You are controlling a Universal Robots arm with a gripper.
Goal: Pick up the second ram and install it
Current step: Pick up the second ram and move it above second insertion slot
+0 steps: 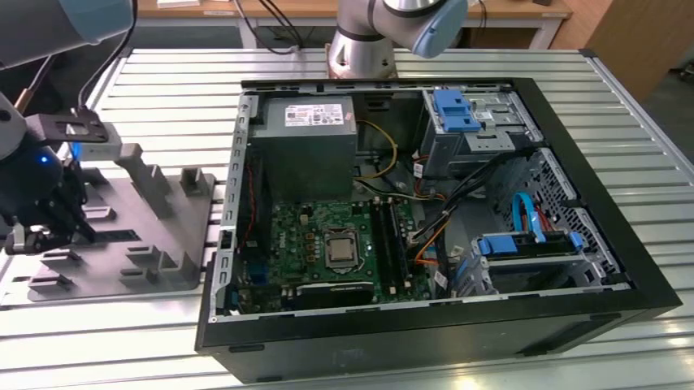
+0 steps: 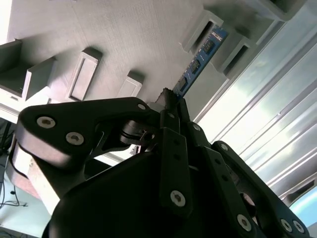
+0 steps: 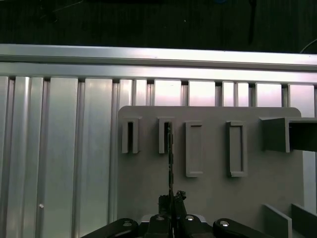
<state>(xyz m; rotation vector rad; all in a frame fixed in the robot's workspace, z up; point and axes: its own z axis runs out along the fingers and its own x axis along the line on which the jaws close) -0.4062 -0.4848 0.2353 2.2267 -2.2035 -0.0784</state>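
The second ram (image 2: pixel 200 54) is clamped edge-on at its near end by the pincer (image 2: pixel 171 100). Its far end is seen at a slot of the grey holder block (image 3: pixel 213 193), straight ahead of the pincer, on the tabletop (image 3: pixel 64 158).

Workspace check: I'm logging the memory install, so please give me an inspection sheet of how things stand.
Surface: ribbed metal table.
Job's things: memory stick gripped at one end, its far end at a slot of the grey holder; open computer case beside the holder.
Clutter: nothing seen.
Grippers: gripper shut on the memory stick.
Cables: blue cable and loose wires inside the case.
Surroundings: wooden desk behind the table.
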